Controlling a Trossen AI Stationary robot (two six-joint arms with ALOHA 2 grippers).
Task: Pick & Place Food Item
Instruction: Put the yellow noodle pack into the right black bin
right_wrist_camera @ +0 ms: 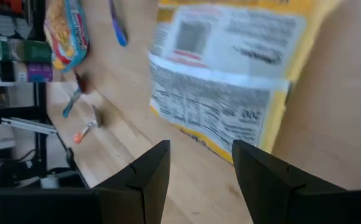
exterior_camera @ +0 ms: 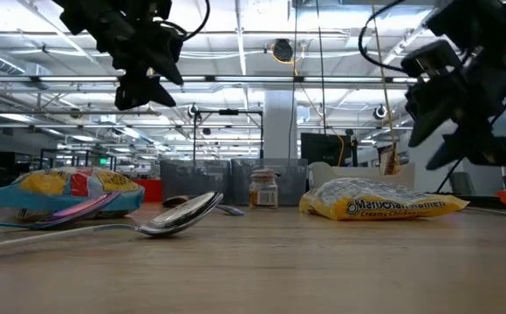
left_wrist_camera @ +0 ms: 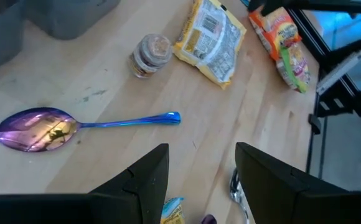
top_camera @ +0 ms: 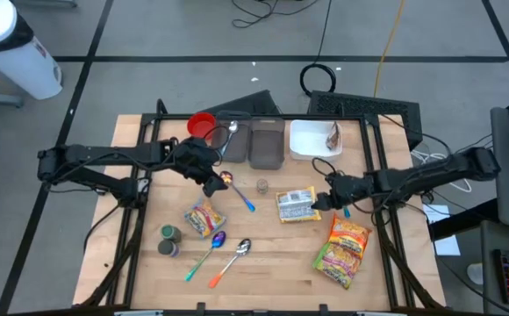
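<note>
Both jaws are spread apart and hold nothing. Right gripper (top_camera: 319,204) hangs just beside the yellow noodle pack (top_camera: 295,205) lying flat in the middle of the table (top_camera: 272,263), likely lining up to grab it. Left gripper (top_camera: 215,186) waits up in the air above the purple spoon (left_wrist_camera: 37,130), farther left.

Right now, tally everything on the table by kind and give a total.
Spoons: 5
Food packets: 4
Small jars: 3
Grey containers: 2
White container: 1
Red cup: 1
Total: 16
</note>
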